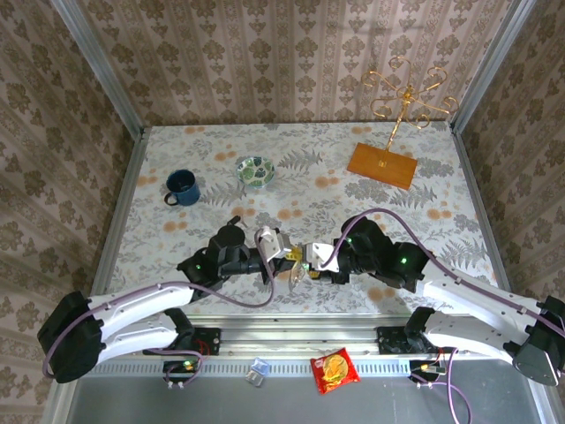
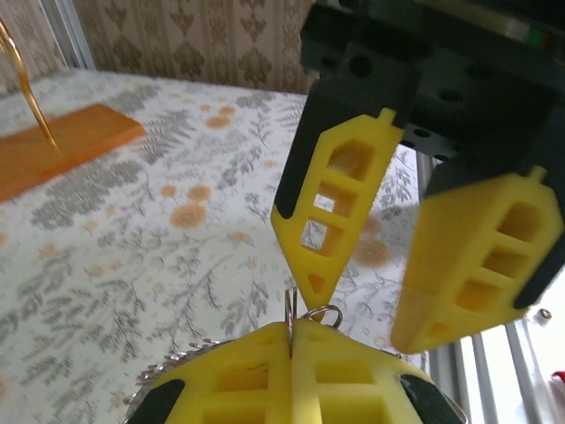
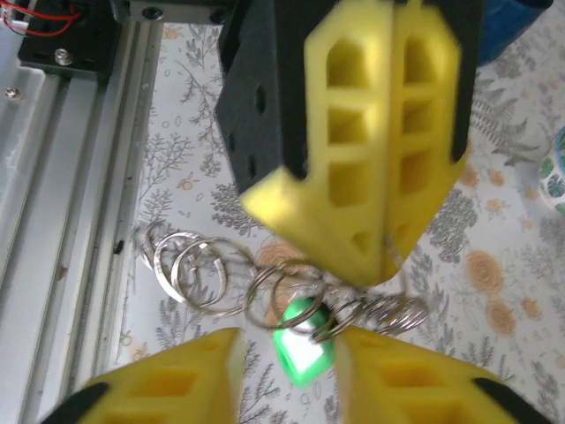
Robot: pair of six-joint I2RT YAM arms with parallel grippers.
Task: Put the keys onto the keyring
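My left gripper [image 1: 284, 256] [image 2: 291, 331] is shut, its yellow pads pinching the thin edge of a grey metal keyring [image 2: 290, 311]. In the right wrist view a loose cluster of several grey rings [image 3: 199, 269] hangs below the left gripper's shut fingers [image 3: 380, 159]. The key with the bright green head [image 3: 300, 349] dangles among these rings. My right gripper [image 1: 311, 262] [image 3: 287, 346] is open and faces the left one. One finger stands on each side of the green head, and I cannot tell if they touch it. The dark key is hidden.
A blue mug [image 1: 181, 187] and a green-patterned bowl [image 1: 255, 170] stand at the back left. The gold wire stand [image 1: 408, 97] on its orange base [image 1: 381, 164] is at the back right. The aluminium rail [image 3: 53, 177] runs just beside the grippers. A snack packet [image 1: 333, 369] lies below the table's edge.
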